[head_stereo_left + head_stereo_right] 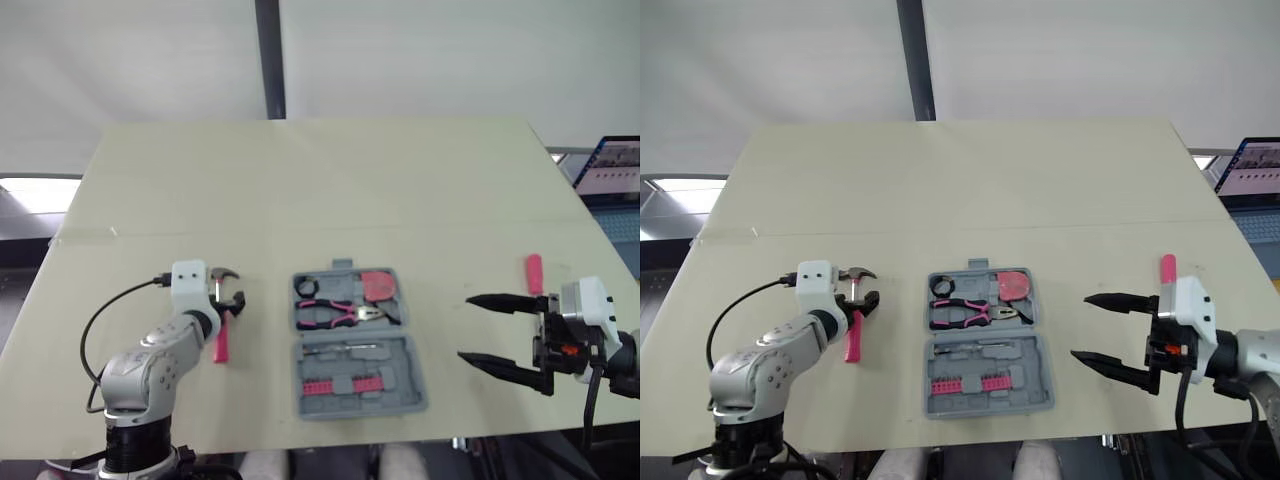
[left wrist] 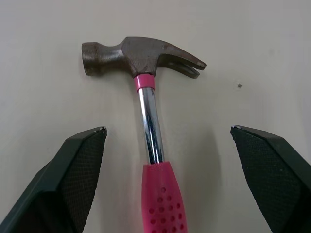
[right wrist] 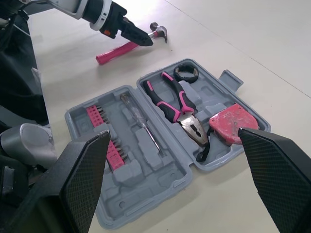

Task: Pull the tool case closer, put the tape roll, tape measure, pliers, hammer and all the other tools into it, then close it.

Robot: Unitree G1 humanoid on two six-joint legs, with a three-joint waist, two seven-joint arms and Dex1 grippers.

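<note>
1. The left claw (image 2: pixel 166 128) is spread wide with nothing in its grip. One finger stands on each side of the hammer's steel shaft, and neither touches it.
2. The hammer (image 1: pixel 221 342) lies flat on the worktop (image 1: pixel 330 190), just left of the case. Its head points away from the robot and its pink handle points toward it.
3. The right claw (image 1: pixel 466 328) is also wide open and empty. It is right of the case and apart from it, with its fingertips pointing toward the case.
4. A small pink-handled tool (image 1: pixel 534 272) lies on the worktop just beyond the right claw. What kind of tool it is cannot be told.
5. The grey case (image 1: pixel 408 372) lies open and flat between the two claws, near the worktop's front edge.
6. Its far half holds the tape roll (image 1: pixel 306 287), the pliers (image 1: pixel 335 314) and the tape measure (image 1: pixel 377 285), in that order from left to right.
7. Its near half holds a screwdriver (image 3: pixel 141 124) and a row of pink bits (image 1: pixel 335 384).
8. A laptop (image 1: pixel 615 170) is open past the worktop's right edge.
</note>
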